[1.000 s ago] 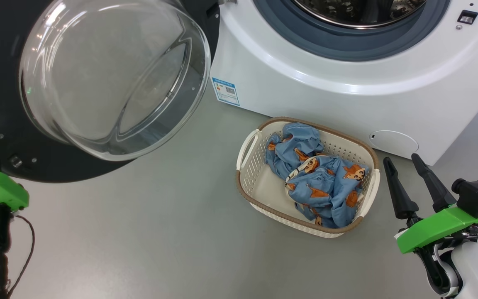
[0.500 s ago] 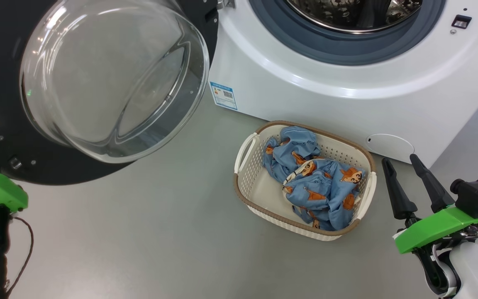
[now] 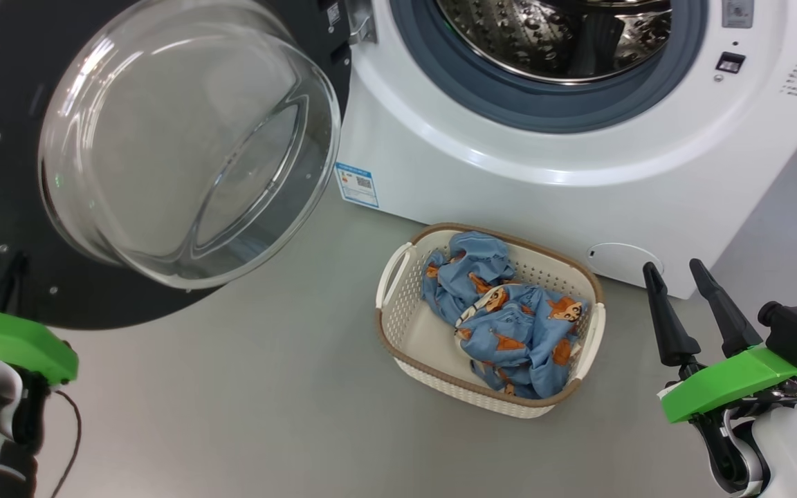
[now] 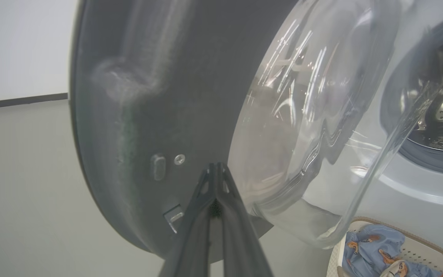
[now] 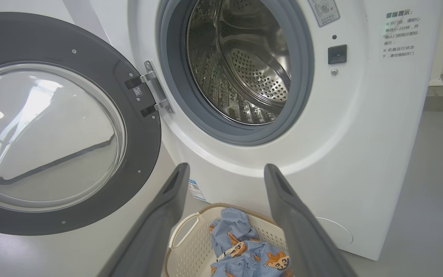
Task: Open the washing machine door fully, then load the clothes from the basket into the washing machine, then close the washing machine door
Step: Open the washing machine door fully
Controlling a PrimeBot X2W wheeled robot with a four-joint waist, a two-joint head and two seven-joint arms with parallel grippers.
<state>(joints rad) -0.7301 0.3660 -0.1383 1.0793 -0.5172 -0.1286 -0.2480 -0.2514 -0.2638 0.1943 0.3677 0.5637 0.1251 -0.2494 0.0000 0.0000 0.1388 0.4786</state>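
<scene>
Roughly, basket (image 3: 409, 304) long axis parallel to washing machine (image 3: 481, 180) front.

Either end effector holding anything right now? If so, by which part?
Nothing is held. The left end effector is shut on nothing, its tips at the washing machine door's black rim. The right end effector is open and empty.
</scene>
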